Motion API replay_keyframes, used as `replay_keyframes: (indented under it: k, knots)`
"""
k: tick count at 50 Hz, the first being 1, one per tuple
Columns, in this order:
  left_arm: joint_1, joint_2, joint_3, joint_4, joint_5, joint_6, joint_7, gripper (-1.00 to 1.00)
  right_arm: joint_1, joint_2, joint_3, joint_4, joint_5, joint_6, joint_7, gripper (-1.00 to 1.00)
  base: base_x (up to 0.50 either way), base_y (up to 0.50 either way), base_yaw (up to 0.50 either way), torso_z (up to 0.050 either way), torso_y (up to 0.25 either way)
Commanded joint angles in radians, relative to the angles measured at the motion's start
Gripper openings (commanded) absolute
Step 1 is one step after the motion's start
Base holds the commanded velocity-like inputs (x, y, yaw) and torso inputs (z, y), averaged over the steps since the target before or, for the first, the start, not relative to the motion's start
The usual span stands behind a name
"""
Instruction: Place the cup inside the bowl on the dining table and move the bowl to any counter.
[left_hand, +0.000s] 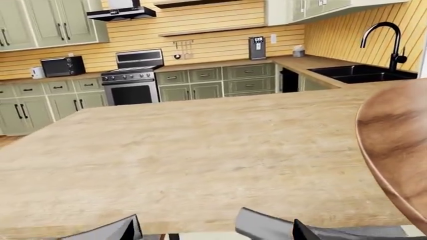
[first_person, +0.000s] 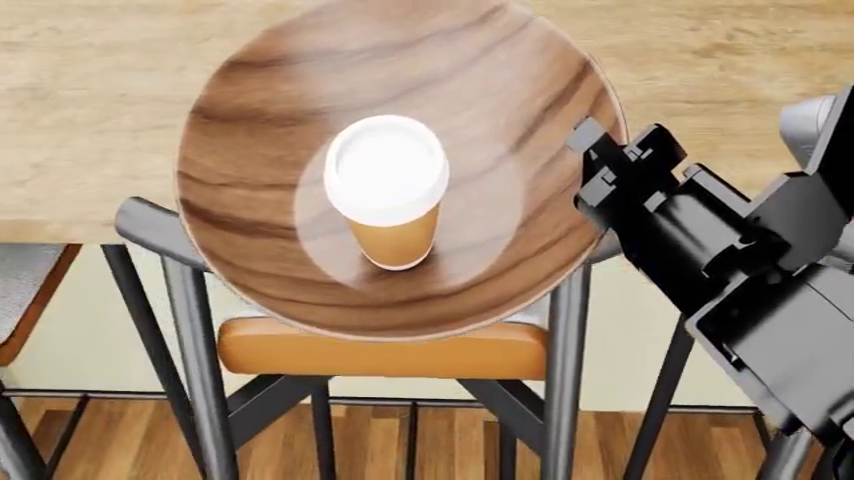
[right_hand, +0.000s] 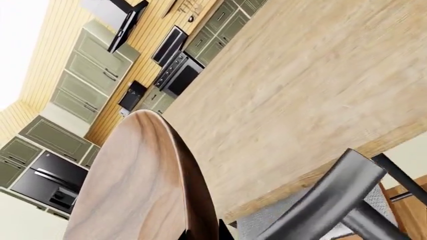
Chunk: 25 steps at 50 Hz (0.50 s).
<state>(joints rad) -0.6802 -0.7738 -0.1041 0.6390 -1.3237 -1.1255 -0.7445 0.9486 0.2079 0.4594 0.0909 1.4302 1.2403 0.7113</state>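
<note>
Above the table (first_person: 80, 100) edge, the cup (first_person: 387, 190) is carried inside the bowl (first_person: 254, 130), clamped by the right hand (first_person: 603, 170); transfer to a counter is judged next.

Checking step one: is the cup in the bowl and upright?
Yes: the cup stands upright, lid up, inside the bowl.
</note>
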Motion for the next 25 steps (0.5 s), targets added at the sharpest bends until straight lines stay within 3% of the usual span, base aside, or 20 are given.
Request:
replay_keyframes:
  k: [1, 25]
  knots:
    - [-0.003, 0.011, 0.009, 0.002, 0.008, -0.009, -0.013, 1.0, 0.0, 0.002, 0.004, -0.008, 0.024, -0.017, -0.012, -1.0, -0.2, 0.5, 0.0, 0.0, 0.0]
    - [0.028, -0.004, -0.004, 0.005, 0.012, 0.013, 0.001, 1.0, -0.014, 0.005, -0.02, -0.008, 0.015, -0.045, -0.036, -1.0, -0.06, 0.49, 0.0, 0.0, 0.0]
